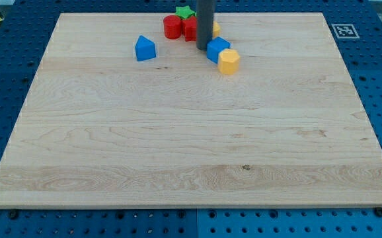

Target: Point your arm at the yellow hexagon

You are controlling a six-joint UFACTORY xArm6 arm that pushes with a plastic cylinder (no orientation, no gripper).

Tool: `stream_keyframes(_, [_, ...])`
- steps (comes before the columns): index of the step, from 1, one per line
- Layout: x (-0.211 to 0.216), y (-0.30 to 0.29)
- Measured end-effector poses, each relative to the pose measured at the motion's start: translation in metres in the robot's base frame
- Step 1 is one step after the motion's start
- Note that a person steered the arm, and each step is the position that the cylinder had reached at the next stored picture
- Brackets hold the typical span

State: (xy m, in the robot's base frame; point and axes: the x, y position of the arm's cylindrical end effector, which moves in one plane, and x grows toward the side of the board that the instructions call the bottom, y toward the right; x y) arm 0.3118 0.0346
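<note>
A: Start at the rod. There are no jaws on this arm, so nothing is released, clenched or grasping; it ends in a plain dark rod, and my tip [203, 48] rests on the pale wooden board [191, 145], up near the view's top.

B: And the yellow hexagonal block [229, 61]?

A: Just to the view's right of my tip and slightly lower. A blue block, roughly cube-shaped [217, 49], sits between them, touching the yellow hexagonal block on its upper-left side and right beside my tip.

B: What else is near that hexagon?

A: Up and to its left, behind the rod, a red round block [172, 27], a second red block [190, 28] partly hidden, and a green star-shaped block [186, 12] above those. A sliver of another yellow block [215, 29] peeks out at the rod's right edge. Well to the hexagon's left stands a blue house-shaped block [145, 48], alone.

B: Risks?

A: I'd judge the main one is that blue cube. A straight slide towards the hexagon would shove the cube into it and carry it away from me. Swinging upward instead could disturb the red cluster.

B: Which way does the hexagon point?

A: It's nearly as wide as tall, so I see no real long axis. One corner seems to face the view's bottom, though I can't be sure at this size.
</note>
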Motion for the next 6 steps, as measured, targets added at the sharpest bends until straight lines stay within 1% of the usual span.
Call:
stream_keyframes(1, [0.041,0.026])
stream_keyframes(2, [0.072,0.056])
stream_keyframes(3, [0.077,0.051])
stream_keyframes(4, [0.045,0.013])
stream_keyframes(5, [0.026,0.034])
stream_keyframes(6, [0.04,0.106])
